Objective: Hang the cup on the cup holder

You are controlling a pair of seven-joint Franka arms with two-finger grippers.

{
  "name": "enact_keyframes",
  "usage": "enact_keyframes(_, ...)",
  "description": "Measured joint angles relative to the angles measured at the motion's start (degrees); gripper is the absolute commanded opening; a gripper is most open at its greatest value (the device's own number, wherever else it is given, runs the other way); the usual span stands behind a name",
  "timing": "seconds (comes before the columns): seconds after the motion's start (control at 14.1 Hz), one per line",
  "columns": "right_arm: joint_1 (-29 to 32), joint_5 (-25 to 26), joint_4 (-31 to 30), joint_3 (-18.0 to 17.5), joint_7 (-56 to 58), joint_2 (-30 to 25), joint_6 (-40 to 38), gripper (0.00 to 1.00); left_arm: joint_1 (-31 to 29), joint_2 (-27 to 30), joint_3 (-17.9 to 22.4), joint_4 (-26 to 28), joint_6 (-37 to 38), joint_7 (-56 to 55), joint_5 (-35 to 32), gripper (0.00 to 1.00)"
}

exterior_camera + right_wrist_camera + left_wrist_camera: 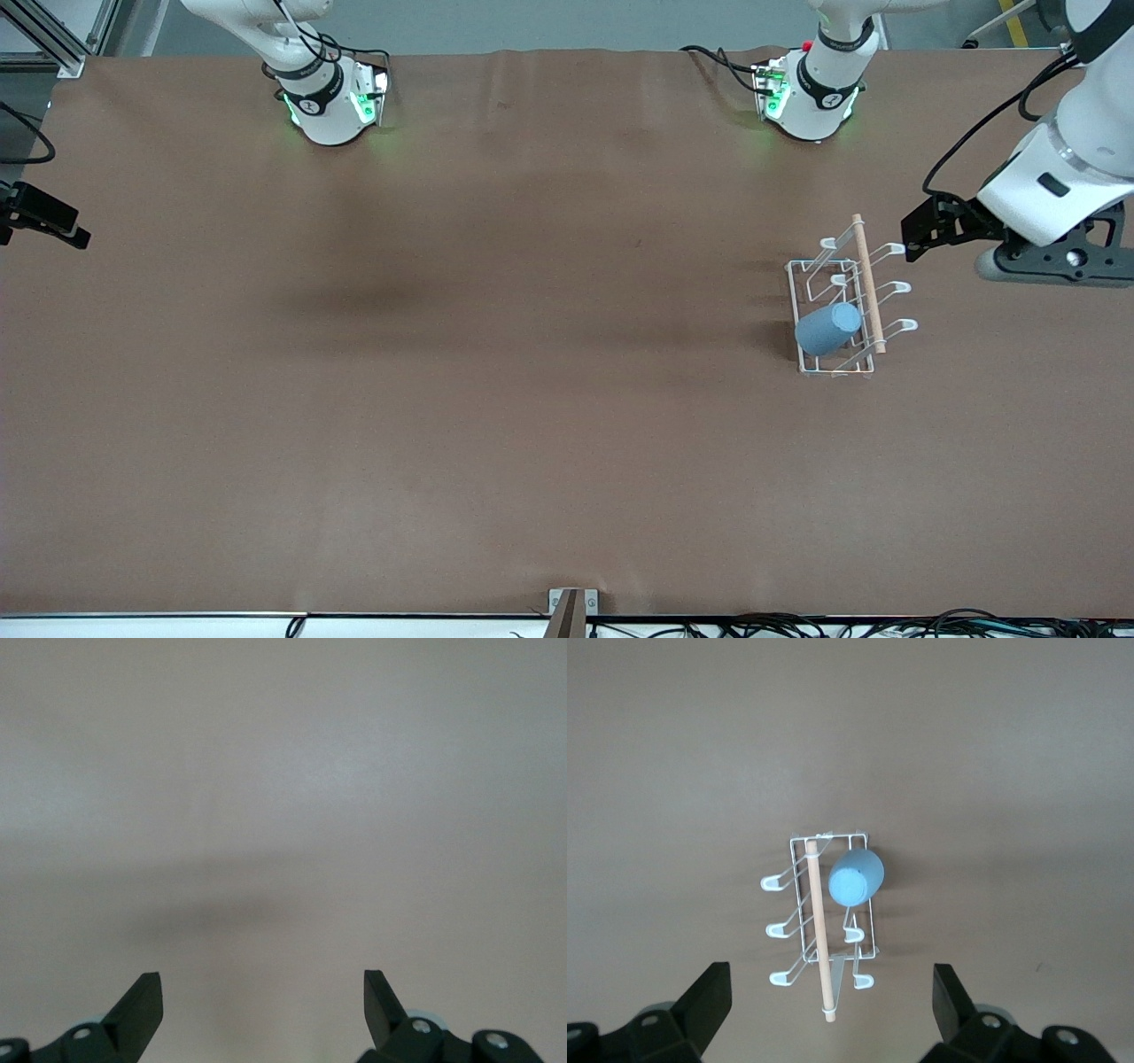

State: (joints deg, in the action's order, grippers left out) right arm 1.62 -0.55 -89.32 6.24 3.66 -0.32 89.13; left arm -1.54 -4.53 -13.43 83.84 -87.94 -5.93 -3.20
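The light blue cup [828,329] sits tilted on a prong of the white wire cup holder [868,283], on the prong row toward the right arm's end and at the holder's end nearest the front camera. In the left wrist view the cup [855,877] shows beside the holder's wooden rod [819,930]. My left gripper [914,237] is open and empty, up in the air beside the holder toward the left arm's end of the table; it shows in its own view [830,973]. My right gripper [40,217] is open and empty over bare table [263,979], far from the holder.
The brown table cover [496,399] lies flat around the holder. The two arm bases [332,102] [811,93] stand along the edge farthest from the front camera. A small metal bracket [571,611] and cables sit at the edge nearest the front camera.
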Motion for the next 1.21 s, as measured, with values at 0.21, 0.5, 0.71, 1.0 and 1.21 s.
enact_keyframes(0.21,0.0,0.0,0.01,0.0,0.0,0.0,0.0,1.0,-0.01,6.07,1.43,8.37,-2.27,-2.51,2.72,1.0)
enact_keyframes(0.5,0.0,0.0,0.0,0.0,0.0,0.0,-0.12,1.0,-0.01,9.09,3.12,11.66,-2.89,-4.34,3.23,1.0)
enact_keyframes(0.71,0.0,0.0,0.0,0.0,0.0,0.0,-0.12,1.0,-0.02,9.14,4.5,11.66,-2.96,-4.22,3.23,1.0)
enact_keyframes(1.0,0.0,0.0,0.0,0.0,0.0,0.0,-0.12,1.0,0.05,9.31,4.69,11.34,-2.63,-3.72,3.23,1.0)
enact_keyframes(1.21,0.0,0.0,0.0,0.0,0.0,0.0,-0.12,1.0,0.08,9.63,4.68,10.98,-2.02,0.38,3.23,1.0)
